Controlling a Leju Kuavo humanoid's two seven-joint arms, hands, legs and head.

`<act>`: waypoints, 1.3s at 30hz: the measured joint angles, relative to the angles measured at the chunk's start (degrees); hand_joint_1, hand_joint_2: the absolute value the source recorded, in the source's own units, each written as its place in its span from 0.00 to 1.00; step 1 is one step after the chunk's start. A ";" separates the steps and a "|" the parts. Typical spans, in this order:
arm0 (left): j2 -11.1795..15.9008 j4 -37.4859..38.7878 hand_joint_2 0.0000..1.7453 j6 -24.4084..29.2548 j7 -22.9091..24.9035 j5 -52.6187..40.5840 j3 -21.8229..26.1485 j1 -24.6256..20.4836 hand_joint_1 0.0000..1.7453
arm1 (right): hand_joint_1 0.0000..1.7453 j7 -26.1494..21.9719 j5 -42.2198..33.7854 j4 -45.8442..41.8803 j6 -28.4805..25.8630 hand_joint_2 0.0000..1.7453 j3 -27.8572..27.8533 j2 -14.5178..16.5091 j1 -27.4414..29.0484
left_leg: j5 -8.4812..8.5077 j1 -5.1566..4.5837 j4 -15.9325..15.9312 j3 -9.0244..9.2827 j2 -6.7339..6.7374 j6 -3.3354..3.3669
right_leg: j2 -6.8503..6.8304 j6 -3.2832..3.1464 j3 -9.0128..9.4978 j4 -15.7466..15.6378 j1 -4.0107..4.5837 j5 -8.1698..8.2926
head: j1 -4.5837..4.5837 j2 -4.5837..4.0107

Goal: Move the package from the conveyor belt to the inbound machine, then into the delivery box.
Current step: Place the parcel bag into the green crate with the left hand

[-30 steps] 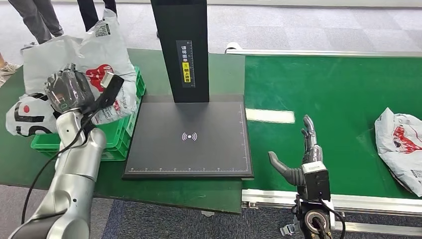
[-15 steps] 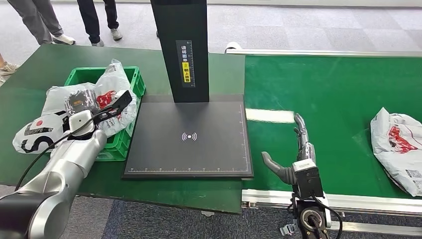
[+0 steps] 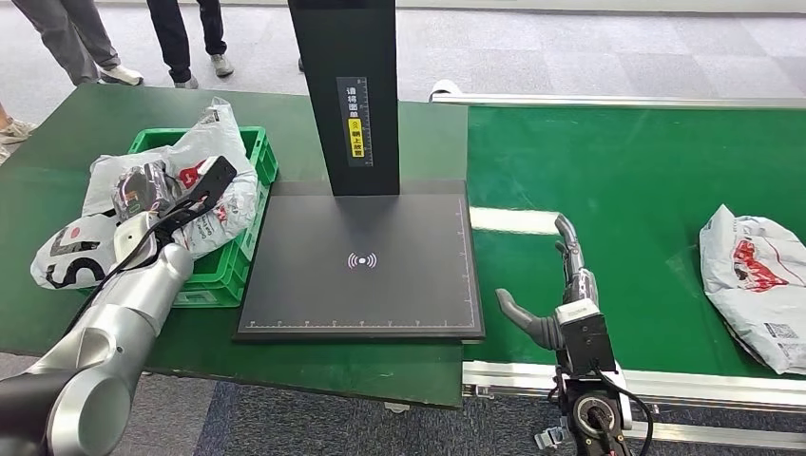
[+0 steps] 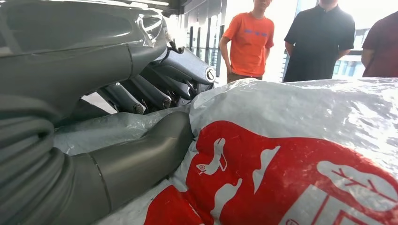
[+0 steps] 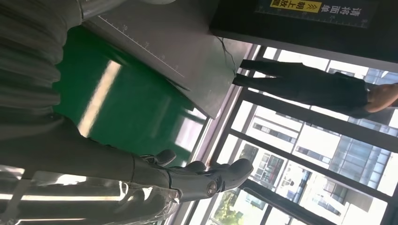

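A white package with a red logo (image 3: 220, 185) lies in the green delivery crate (image 3: 226, 274) at the left. My left hand (image 3: 143, 193) grips its edge. In the left wrist view the thumb (image 4: 141, 157) and the dark fingers (image 4: 180, 75) pinch a fold of the package (image 4: 300, 154). The black inbound machine's pad (image 3: 361, 285) with its column (image 3: 347, 85) sits bare in the middle. Another white package with red print (image 3: 756, 285) lies at the far right on the green conveyor belt (image 3: 646, 180). My right hand (image 3: 563, 285) hovers open over the belt's near edge, thumb spread away from the fingers (image 5: 206, 180).
A further white package with black print (image 3: 67, 249) hangs over the crate's left side onto the green table (image 3: 57, 142). People stand beyond the table at the top left (image 3: 181, 38). The belt's metal rail (image 3: 713, 385) runs along the front.
My left arm has come down from a high lift and set the red-logo package into the green crate. The package on the belt and my right hand have both shifted slightly left.
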 joint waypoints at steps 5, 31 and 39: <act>0.01 0.12 1.00 0.10 0.17 -0.16 0.01 -0.12 1.00 | 0.00 0.05 0.00 0.02 0.03 1.00 0.00 0.14 -0.25 | 0.00 0.01 0.00 0.00 0.00 0.00 | 0.00 0.00 0.00 0.00 0.01 0.00 | -0.01 0.00; 1.83 0.52 1.00 10.00 1.37 -7.90 -1.97 0.72 0.00 | 0.00 0.07 -0.21 0.21 -0.21 1.00 0.44 0.21 -0.45 | 0.00 0.00 0.00 0.00 0.00 0.00 | -0.01 0.00 -0.01 0.00 0.00 0.00 | 0.00 0.00; 2.32 0.60 1.00 -2.28 13.70 -14.20 -11.44 0.43 0.00 | 0.00 0.07 -0.52 0.63 -0.30 1.00 0.51 0.20 -0.50 | 0.00 0.00 0.00 0.00 0.01 0.00 | 0.00 0.00 -0.01 0.00 0.00 0.00 | 0.01 -0.01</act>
